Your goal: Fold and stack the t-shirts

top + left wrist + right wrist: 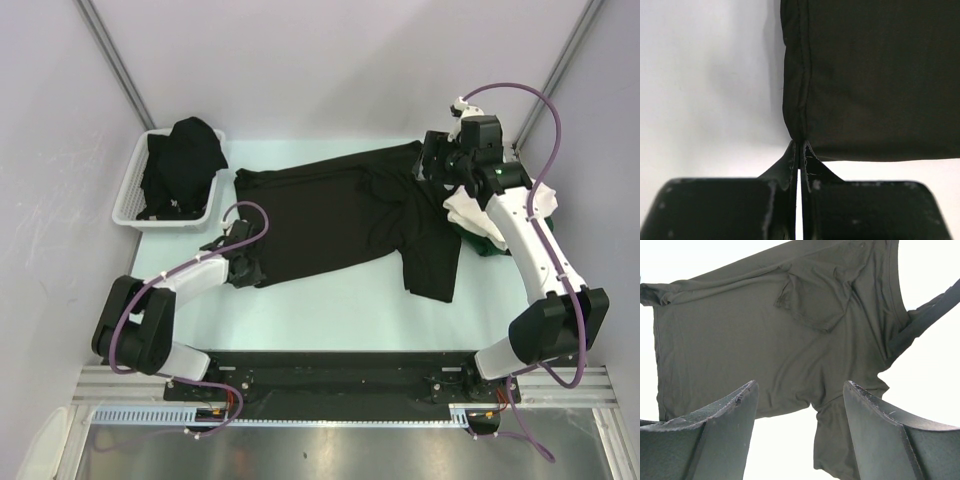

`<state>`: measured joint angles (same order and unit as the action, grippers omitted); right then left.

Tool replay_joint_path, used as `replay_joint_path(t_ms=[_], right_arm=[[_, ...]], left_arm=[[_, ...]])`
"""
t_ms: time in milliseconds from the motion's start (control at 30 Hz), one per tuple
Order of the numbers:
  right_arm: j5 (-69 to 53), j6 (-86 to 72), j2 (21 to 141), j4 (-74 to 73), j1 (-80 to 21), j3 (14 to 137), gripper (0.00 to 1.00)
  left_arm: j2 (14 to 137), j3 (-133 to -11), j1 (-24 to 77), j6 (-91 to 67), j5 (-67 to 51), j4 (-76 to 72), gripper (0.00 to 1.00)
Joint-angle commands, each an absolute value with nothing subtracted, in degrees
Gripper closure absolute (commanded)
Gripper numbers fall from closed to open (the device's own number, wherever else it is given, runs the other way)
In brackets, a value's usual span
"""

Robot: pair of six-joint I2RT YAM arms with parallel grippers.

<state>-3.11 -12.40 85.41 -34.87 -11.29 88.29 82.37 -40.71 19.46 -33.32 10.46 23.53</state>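
I am pinching the hem of the black t-shirt [875, 75] in my left tool [799, 146], right tool [800, 385] hanging released above it

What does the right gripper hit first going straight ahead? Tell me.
Most likely the spread black t-shirt, which fills the view ahead of the open right gripper; how far off is unclear.

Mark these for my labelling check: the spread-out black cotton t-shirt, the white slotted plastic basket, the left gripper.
Spread-out black cotton t-shirt [335, 215]: top view, mid-body.
White slotted plastic basket [128, 190]: top view, left wall.
Left gripper [800, 147]: left wrist view, shut fingertips on the t-shirt's hem.
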Motion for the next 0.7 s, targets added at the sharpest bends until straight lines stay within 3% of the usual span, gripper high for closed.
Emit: replay_joint_path(t_ms=[0, 267, 367, 667], right_arm=[[-4.3, -11.43, 83.14, -32.96, -10.63, 89.56, 0.27], [-4.48, -11.86, 84.72, -31.29, -9.32, 90.35, 0.26], [-4.75, -11.87, 85.87, -31.99, -9.14, 92.02, 0.26], [-4.57, -11.69, 88.15, -36.29, -8.7, 95.97, 0.25]], left_arm=[[81.31, -42.27, 19.86, -30.77, 15.99, 29.87, 1.0], [74.19, -46.14, 19.86, -32.5, 25.55, 47.08, 1.0], [71.81, -48.42, 18.99, -31.73, 24.26, 47.45, 1.0], [79.8, -56.95, 12.67, -21.89, 27.6, 50.98, 1.0]])
